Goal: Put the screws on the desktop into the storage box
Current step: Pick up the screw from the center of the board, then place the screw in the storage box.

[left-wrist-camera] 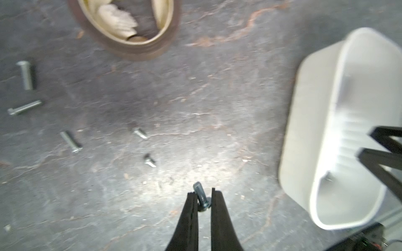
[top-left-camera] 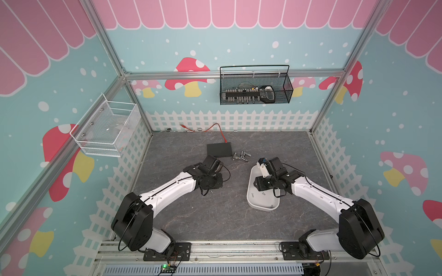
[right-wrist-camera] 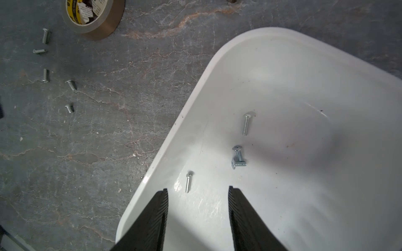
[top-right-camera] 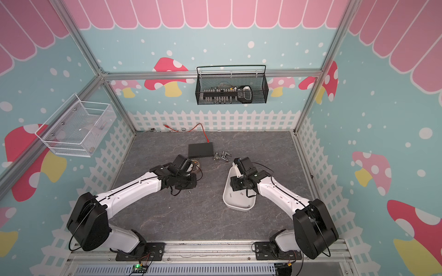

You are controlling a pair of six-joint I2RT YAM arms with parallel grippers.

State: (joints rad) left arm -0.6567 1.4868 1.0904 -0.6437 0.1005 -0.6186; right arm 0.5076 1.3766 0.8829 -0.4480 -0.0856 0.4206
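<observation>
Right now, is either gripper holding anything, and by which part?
Left gripper pinches one screw at its head end, shank poking out past the tips. Right gripper is open over the white box, holding nothing.

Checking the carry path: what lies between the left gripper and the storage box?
Only bare desktop between left gripper and storage box, in the left wrist view.

- Teal walls [top-left-camera: 239, 45] dotted white enclose the space on three sides in both top views.
- A pink scalloped band [top-left-camera: 191, 14] runs along the top from 9 through 12 to 3 o'clock.
- Printed red and pink mushrooms [top-left-camera: 189, 71] sit above a white picket-fence strip [top-left-camera: 229, 120].
- An aluminium frame [top-left-camera: 167, 76] carries a black wire basket [top-left-camera: 282, 95] at 12 o'clock and a white mesh basket [top-left-camera: 95, 133] at 9 o'clock.
- A slotted grey duct [top-left-camera: 215, 270] lies at 6 o'clock.
</observation>
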